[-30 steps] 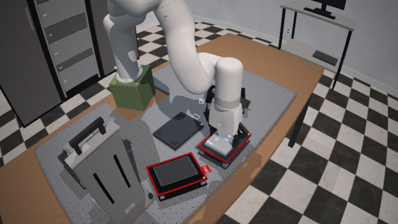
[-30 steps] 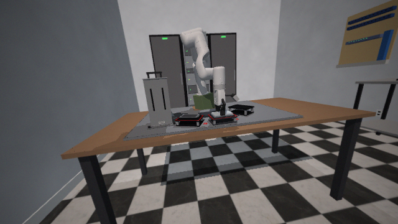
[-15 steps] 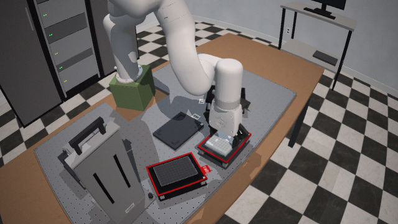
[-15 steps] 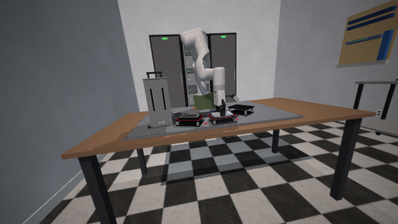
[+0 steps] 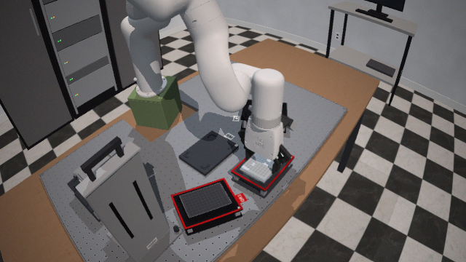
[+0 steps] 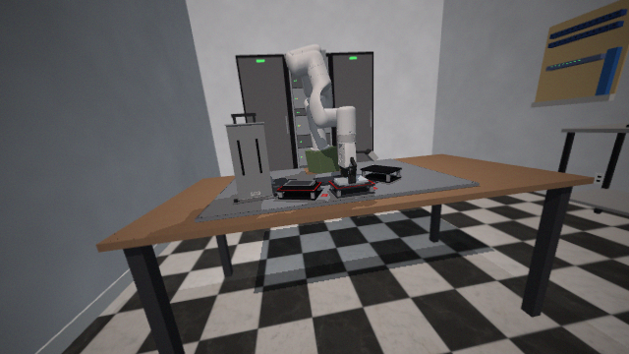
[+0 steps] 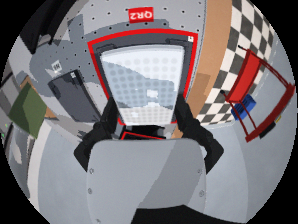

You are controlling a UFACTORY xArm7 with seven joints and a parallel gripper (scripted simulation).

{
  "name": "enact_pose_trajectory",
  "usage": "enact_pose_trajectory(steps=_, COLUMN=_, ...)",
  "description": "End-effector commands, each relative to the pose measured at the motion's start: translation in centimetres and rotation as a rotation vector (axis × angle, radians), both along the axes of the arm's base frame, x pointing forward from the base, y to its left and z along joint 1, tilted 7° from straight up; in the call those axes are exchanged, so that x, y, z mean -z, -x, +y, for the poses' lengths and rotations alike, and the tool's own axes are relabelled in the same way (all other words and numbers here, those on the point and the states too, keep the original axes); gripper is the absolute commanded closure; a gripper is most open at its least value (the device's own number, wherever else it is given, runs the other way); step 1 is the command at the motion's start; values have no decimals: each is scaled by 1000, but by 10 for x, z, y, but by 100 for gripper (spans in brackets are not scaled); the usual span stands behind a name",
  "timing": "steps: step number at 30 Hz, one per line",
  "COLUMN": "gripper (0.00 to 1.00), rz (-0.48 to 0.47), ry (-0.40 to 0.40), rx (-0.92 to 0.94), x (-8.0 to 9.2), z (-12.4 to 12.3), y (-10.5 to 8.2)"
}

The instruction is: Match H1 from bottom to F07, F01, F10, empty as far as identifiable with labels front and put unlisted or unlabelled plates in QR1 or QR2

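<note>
A clear well plate (image 5: 258,169) lies inside a red-framed quarantine nest (image 5: 263,174) at the front right of the deck. In the wrist view the plate (image 7: 143,83) fills the red frame, with a red deck label (image 7: 141,14) beyond it. My gripper (image 5: 267,164) is low over the plate's near end, open, with a finger on each side of the plate (image 7: 149,125). The other red-framed quarantine nest (image 5: 205,201) holds a dark plate. The grey plate hotel H1 (image 5: 120,204) stands at the front left with its back to this camera, so its slots are hidden.
An empty dark nest (image 5: 209,151) lies mid-deck. Another black nest (image 6: 380,172) stands behind my arm. The green arm base (image 5: 156,103) is at the back. The table edge runs close in front of the red nests.
</note>
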State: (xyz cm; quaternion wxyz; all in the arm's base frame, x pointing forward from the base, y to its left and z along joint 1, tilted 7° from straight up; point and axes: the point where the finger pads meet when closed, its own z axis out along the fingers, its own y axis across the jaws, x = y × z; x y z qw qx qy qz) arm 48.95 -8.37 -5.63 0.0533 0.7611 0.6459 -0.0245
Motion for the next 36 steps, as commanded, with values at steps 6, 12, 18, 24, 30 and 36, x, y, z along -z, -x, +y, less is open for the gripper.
enact_pose_trajectory(steps=6, gripper=0, rz=-4, ry=0, rx=-1, x=-2, z=0, y=-2)
enact_pose_trajectory(steps=12, gripper=0, rz=-4, ry=1, rx=-1, x=-2, z=0, y=-2)
enact_pose_trajectory(steps=18, gripper=0, rz=-4, ry=1, rx=-1, x=-2, z=0, y=-2)
enact_pose_trajectory(steps=24, gripper=0, rz=-4, ry=1, rx=-1, x=-2, z=0, y=-2)
enact_pose_trajectory(steps=30, gripper=0, rz=-4, ry=1, rx=-1, x=-3, z=0, y=-2)
enact_pose_trajectory(steps=36, gripper=0, rz=-4, ry=1, rx=-1, x=-8, z=1, y=-2)
